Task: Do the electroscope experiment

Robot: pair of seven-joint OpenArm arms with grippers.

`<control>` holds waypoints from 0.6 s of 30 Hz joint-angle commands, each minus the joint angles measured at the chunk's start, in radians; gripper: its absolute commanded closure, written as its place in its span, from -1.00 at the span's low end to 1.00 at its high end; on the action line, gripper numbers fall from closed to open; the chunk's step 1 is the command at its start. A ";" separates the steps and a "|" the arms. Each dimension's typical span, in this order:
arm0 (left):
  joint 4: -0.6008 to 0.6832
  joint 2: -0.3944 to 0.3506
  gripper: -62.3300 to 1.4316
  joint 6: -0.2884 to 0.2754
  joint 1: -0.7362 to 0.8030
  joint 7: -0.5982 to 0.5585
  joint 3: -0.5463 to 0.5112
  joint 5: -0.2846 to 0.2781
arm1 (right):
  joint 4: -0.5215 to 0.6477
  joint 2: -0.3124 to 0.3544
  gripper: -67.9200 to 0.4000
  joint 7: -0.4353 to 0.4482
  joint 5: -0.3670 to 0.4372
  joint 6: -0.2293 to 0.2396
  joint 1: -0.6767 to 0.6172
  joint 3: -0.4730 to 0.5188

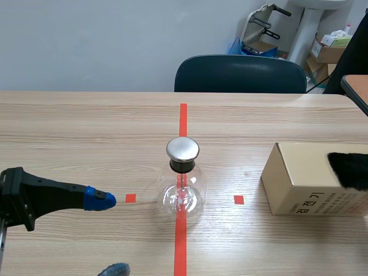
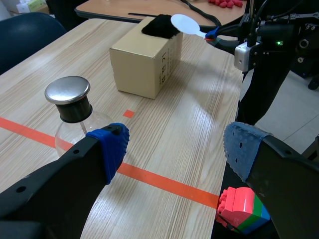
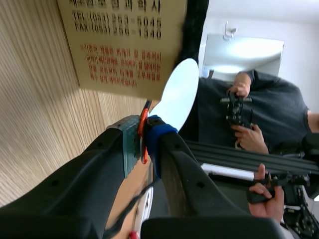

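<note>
Flask (image 1: 181, 185), clear glass, steel-capped

One glass electroscope flask (image 1: 182, 183) with a metal cap, one cardboard box (image 1: 305, 184), one black furry cloth (image 1: 351, 169), one white plastic spoon (image 2: 185, 24) and one dark chair (image 1: 240, 73). Two robot grippers, the left gripper (image 2: 177, 149) and the right gripper (image 3: 144, 142). One stack of toy bricks (image 2: 242, 209), one long tape line (image 1: 181, 241), two small tape squares (image 1: 130, 198), and the hands of two people showing.
</note>
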 commanded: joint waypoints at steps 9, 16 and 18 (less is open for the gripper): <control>0.017 0.005 -0.38 0.002 0.002 -0.011 0.001 -0.003 | 0.013 0.008 0.93 0.204 -0.005 -0.050 -0.002 0.004; 0.017 0.011 -0.18 0.002 0.002 -0.010 0.001 -0.002 | 0.013 0.008 0.93 0.196 -0.005 -0.050 -0.002 0.004; 0.015 0.028 0.02 0.002 0.002 0.002 0.001 -0.002 | 0.013 0.008 0.93 0.196 -0.005 -0.050 -0.002 0.004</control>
